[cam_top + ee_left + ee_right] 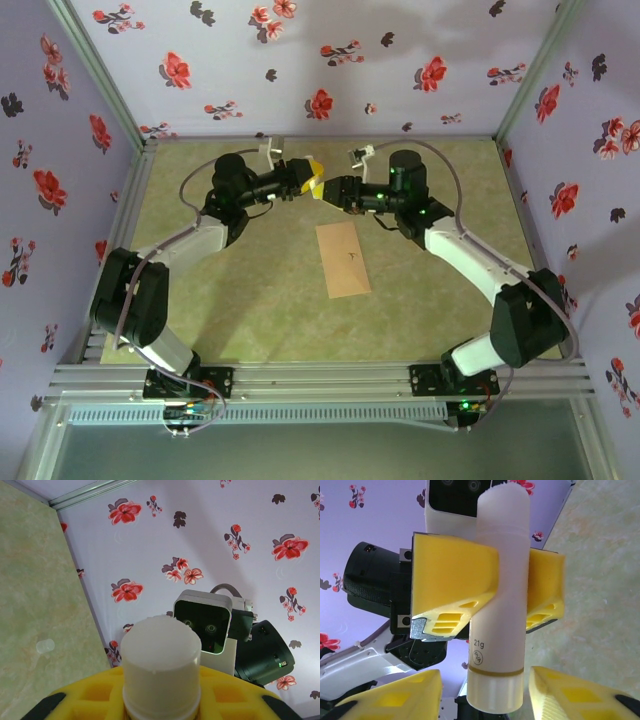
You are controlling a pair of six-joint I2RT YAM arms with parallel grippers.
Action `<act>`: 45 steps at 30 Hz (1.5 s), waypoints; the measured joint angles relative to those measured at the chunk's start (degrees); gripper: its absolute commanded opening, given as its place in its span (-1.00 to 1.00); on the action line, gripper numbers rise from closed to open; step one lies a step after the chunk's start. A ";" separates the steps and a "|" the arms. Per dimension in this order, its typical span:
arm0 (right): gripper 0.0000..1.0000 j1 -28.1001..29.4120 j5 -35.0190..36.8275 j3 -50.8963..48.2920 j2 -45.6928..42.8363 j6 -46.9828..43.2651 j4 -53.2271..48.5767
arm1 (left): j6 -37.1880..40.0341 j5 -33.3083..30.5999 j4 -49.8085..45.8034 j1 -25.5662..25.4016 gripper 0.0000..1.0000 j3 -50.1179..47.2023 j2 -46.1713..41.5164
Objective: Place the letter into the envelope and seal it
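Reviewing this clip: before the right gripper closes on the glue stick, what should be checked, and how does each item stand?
1. The left gripper is shut on the glue stick: ok.
2. The stick's ringed end sits inside the right gripper: ok.
3. The right gripper already grips the stick: not ok, there are gaps on both sides.
4. The envelope lies flat and uncovered on the table: ok.
5. The letter is inside the envelope: cannot tell.

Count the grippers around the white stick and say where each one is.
2. The left gripper clamps the white stick mid-body; the right gripper stands open around one end.
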 measured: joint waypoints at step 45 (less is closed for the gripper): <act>-0.57 24.81 66.55 12.00 2.27 -32.04 -33.16 | 17.33 -17.22 -49.07 -4.66 -1.00 12.90 -1.84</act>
